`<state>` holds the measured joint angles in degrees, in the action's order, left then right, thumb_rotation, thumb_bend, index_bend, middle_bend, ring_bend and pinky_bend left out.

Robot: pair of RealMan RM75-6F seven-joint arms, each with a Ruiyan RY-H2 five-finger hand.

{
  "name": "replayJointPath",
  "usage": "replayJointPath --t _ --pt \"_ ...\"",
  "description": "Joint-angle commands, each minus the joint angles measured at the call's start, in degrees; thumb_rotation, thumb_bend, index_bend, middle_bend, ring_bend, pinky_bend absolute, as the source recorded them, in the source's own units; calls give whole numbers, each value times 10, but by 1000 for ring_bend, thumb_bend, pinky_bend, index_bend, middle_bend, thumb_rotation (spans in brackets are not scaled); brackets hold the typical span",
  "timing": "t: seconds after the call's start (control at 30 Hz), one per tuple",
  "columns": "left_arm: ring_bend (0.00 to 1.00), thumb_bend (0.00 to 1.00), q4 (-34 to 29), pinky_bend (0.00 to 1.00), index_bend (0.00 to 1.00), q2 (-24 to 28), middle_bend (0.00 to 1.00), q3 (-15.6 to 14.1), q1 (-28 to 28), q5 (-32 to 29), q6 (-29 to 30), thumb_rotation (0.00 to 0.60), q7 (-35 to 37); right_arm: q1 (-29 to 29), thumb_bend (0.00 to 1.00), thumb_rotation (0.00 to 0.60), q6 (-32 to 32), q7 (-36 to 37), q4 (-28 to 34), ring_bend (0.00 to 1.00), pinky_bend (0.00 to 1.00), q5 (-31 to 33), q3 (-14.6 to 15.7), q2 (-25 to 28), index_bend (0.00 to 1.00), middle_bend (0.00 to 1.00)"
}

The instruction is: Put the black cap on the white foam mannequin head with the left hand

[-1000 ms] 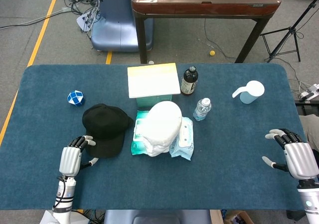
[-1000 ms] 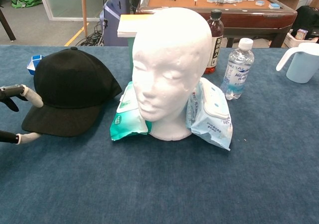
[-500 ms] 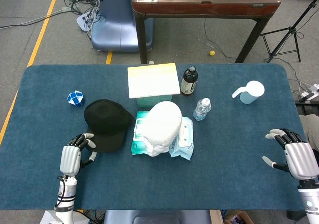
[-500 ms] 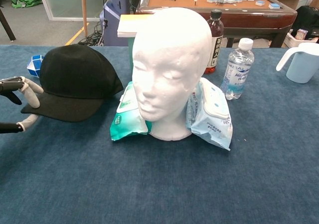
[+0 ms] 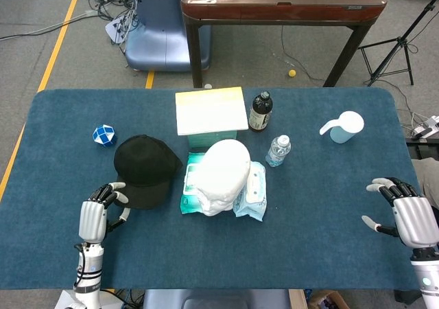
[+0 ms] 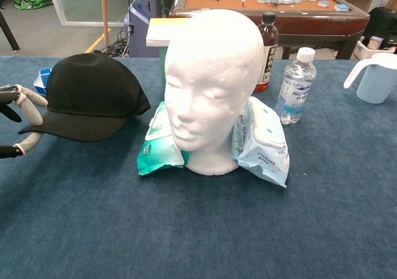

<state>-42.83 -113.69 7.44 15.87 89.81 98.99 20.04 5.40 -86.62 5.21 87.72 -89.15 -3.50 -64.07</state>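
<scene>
lower left, the left hand (image 5: 94, 215) pinches the brim of the black fabric cap (image 5: 143, 167), beside the white foam mannequin head (image 5: 225, 174); lower right, the right hand (image 5: 409, 216) hovers empty, fingers apart.

In the chest view the left hand (image 6: 15, 121) is cut off by the picture's left edge; only its fingers (image 6: 30, 108) show, at the brim of the black cap (image 6: 93, 96), and whether they truly clamp the brim cannot be told. The right hand (image 5: 411, 216) appears only in the head view, far to the right of the white foam mannequin head (image 5: 223, 175), its wrist cut by the bottom edge. Behind the mannequin head, a box (image 6: 158, 31) is mostly hidden. The dark bottle (image 6: 267, 43) label is too small to read. The pitcher (image 6: 378, 77) is clipped by the right edge.
</scene>
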Motion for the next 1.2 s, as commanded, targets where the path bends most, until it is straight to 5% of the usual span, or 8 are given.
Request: replayJointPath --t 0.03,1.2 --pt "313 381 -8 378 688 10 340 6 5 8 20 600 -4 0 44 600 0 0 0 210 265 -1 0 0 353 301" --pt "343 381 -168 378 773 174 380 73 82 62 101 600 -112 1 44 600 3 -8 1 210 265 1 -1 -3 352 301"
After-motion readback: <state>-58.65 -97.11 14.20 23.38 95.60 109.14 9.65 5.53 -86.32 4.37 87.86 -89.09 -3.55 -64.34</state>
